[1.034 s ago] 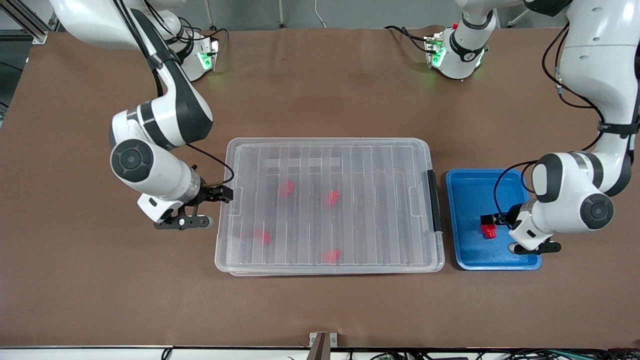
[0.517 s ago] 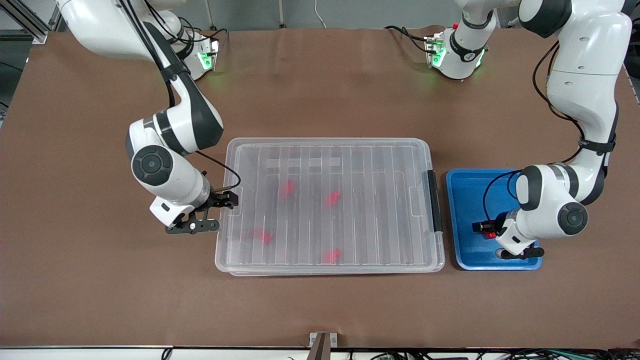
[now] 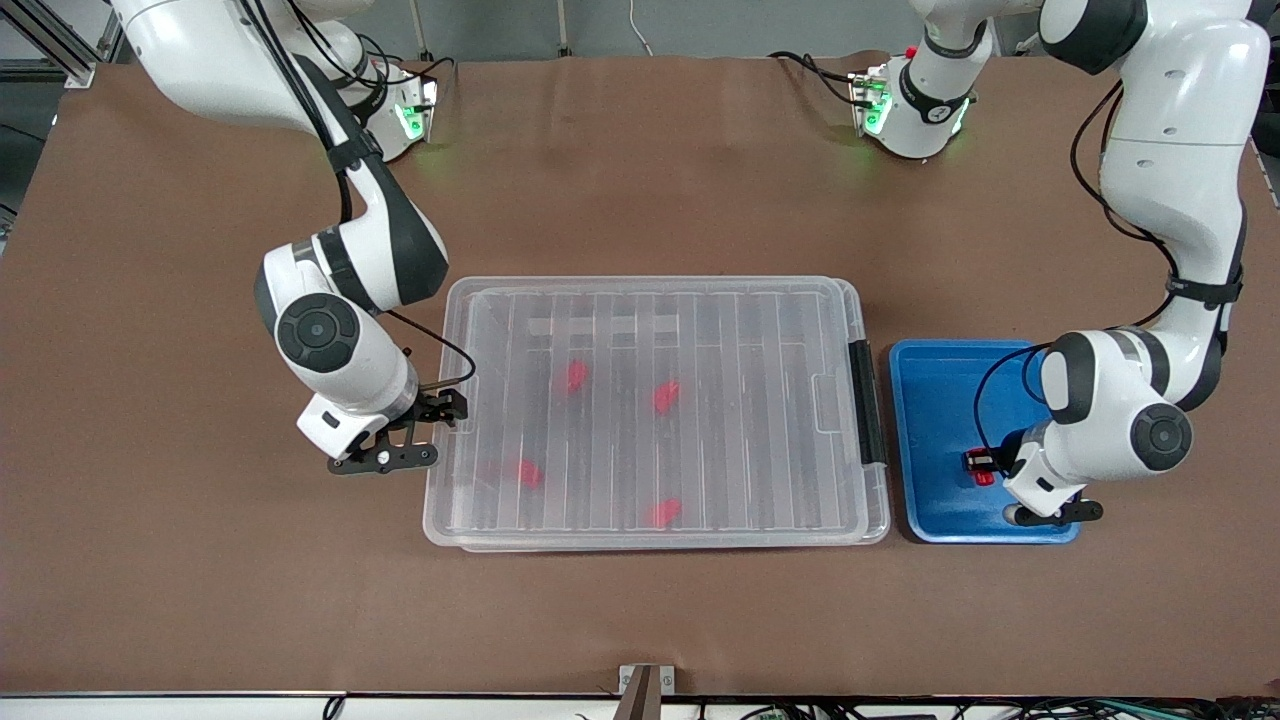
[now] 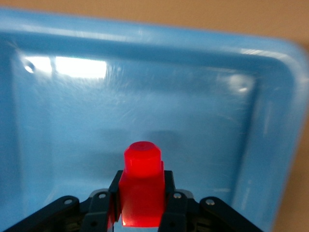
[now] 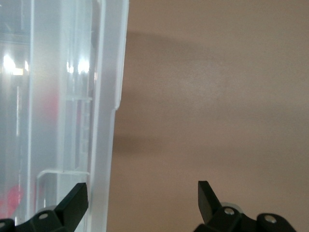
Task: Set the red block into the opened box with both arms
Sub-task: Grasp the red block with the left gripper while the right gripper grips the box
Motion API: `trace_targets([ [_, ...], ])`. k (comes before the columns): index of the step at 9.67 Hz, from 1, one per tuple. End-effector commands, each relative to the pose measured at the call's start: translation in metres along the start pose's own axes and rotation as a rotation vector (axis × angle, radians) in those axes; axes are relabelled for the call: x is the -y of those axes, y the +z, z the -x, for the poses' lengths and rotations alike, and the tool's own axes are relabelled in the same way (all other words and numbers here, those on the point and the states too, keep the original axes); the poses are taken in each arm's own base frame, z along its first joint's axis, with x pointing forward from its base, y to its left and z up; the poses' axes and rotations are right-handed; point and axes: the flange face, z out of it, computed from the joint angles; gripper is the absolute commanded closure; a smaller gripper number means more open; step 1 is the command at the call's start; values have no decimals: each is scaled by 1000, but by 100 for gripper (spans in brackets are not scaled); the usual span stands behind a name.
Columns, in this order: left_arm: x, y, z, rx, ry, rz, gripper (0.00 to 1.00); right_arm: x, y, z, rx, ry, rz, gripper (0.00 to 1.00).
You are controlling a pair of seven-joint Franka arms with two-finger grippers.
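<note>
The red block (image 4: 141, 186) stands low over the floor of a blue tray (image 3: 935, 390), stub end away from the wrist. My left gripper (image 4: 141, 203) is shut on its body, and from the front it shows over the tray as the left gripper (image 3: 978, 463). The box (image 3: 650, 300), a clear bin under a ribbed lid, lies mid-table with its black handle (image 3: 865, 400) toward the tray. My right gripper (image 3: 447, 408) is open at the lid's short edge at the right arm's end. One fingertip (image 5: 77, 195) overlaps the lid rim (image 5: 108, 121); the other is over bare table.
Several red pieces (image 3: 665, 395) show blurred through the lid inside the box. The blue tray's rim (image 4: 289, 121) rises well away from the held block. Brown table (image 3: 640, 620) lies open nearer the front camera, and both arm bases stand along the table's edge farthest from it.
My left gripper has closed on the red block in the tray. The right gripper went in to the lid's short edge, and the lid has shifted slightly toward the right arm's end.
</note>
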Motion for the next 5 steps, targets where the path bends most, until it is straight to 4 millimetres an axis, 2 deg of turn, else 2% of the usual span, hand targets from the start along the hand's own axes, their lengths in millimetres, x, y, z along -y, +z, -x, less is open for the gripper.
trace_targets([
  [1, -38, -78, 26, 30, 55, -19, 100, -9, 6, 2, -1, -36, 44, 0],
  [2, -57, -107, 37, 31, 81, -16, 99, -12, 5, 1, -2, -48, 44, 0],
  [3, -77, -127, 46, 28, 112, -9, 99, -25, 8, -1, 3, -60, 51, 0],
  [5, -126, -148, 65, 33, 106, 14, 99, -54, 10, -3, 28, -55, 61, 0],
])
